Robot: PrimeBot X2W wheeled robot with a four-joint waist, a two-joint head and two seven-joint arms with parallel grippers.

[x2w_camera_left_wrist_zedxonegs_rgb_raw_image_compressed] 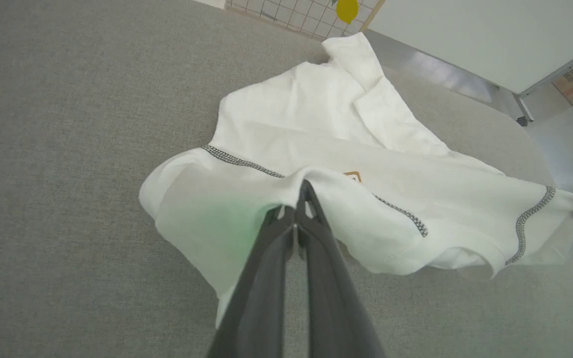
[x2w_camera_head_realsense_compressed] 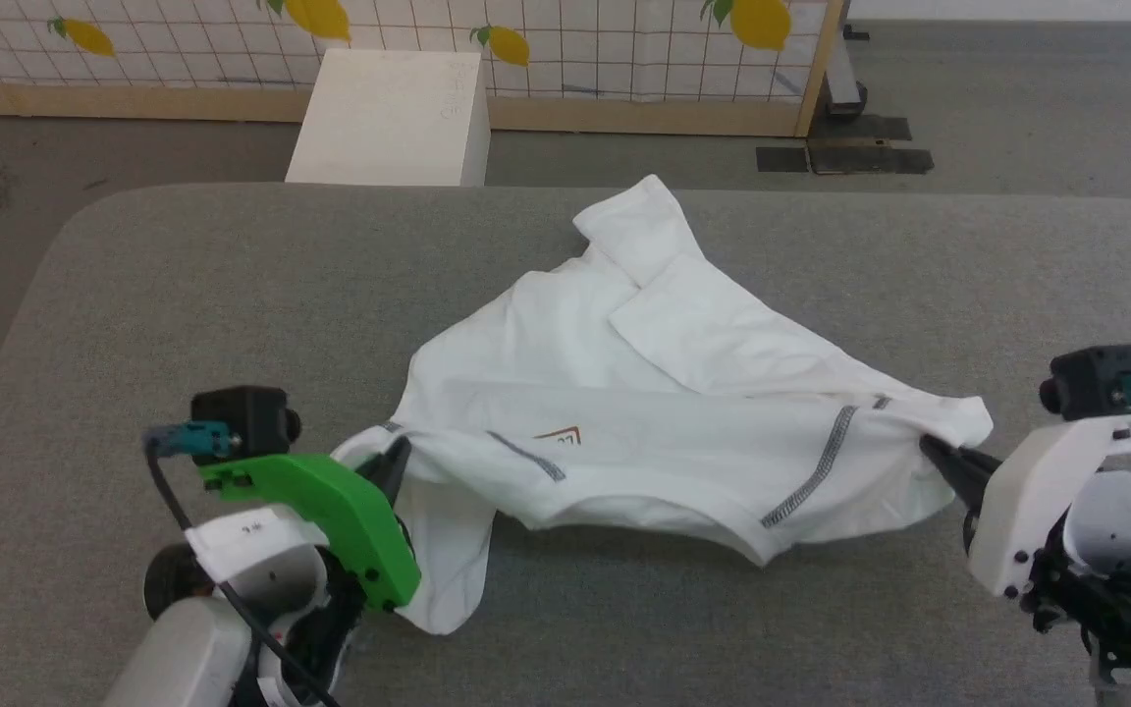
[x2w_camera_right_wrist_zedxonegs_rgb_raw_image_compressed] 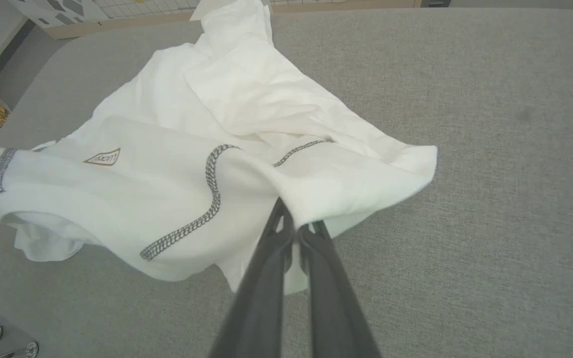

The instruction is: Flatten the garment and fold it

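A white shirt [x2w_camera_head_realsense_compressed: 644, 393] is lying crumpled across the middle of a grey fabric-covered table [x2w_camera_head_realsense_compressed: 183, 295], its near edge facing the robot and a folded-over part reaching toward the table's far side. The left gripper [x2w_camera_head_realsense_compressed: 397, 454] is pinching the shirt's near left corner, its two dark fingers [x2w_camera_left_wrist_zedxonegs_rgb_raw_image_compressed: 316, 248] pressed together with the cloth draping over their tips; loose fabric is hanging down beside the green wrist housing [x2w_camera_head_realsense_compressed: 330, 501] and resting on the table. The right gripper [x2w_camera_head_realsense_compressed: 929, 447] is gripping the opposite near corner, its jaws closed tight on a bunched fold of cloth. Between the two grips the front of the shirt is sagging in a shallow curve, and a shadow is showing under the hem, which is sitting slightly clear of the table. Grey-and-white zigzag stitching [x2w_camera_head_realsense_compressed: 811, 471] is running down the right part of the fabric, and a small tan triangular label [x2w_camera_head_realsense_compressed: 558, 435] is showing near the middle. In the left wrist view the left gripper [x2w_camera_left_wrist_zedxonegs_rgb_raw_image_compressed: 302, 199] is meeting the fabric to the left of that label; in the right wrist view the right gripper [x2w_camera_right_wrist_zedxonegs_rgb_raw_image_compressed: 296, 226] is biting into the cloth beside a curving stitched seam [x2w_camera_right_wrist_zedxonegs_rgb_raw_image_compressed: 212, 189]. Beyond the table, a white box [x2w_camera_head_realsense_compressed: 394, 118] is standing on the floor in front of a lemon-printed grid screen [x2w_camera_head_realsense_compressed: 624, 49].
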